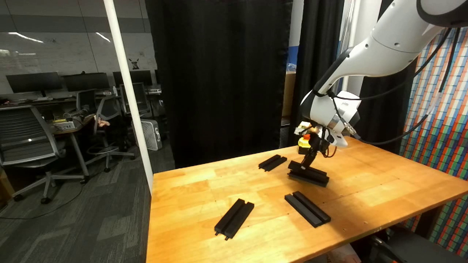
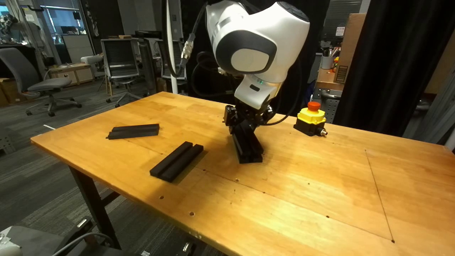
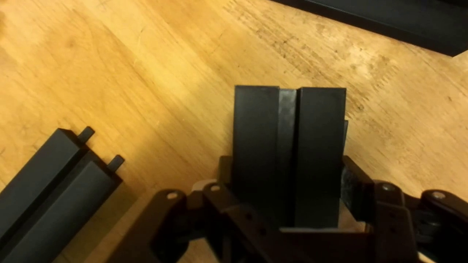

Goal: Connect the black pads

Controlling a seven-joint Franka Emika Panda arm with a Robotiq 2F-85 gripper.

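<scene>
Over the table [image 1: 387,175], the gripper [image 3: 287,172] pinches a black pad [image 3: 289,146], perhaps touching the lower pad [image 1: 310,179].

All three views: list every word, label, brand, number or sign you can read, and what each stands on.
Readable text: none in any view.
White label on the slatted panel in the background: too small to read.
Dark print on the cardboard box: too small to read.
Black pads: no lettering visible.
</scene>
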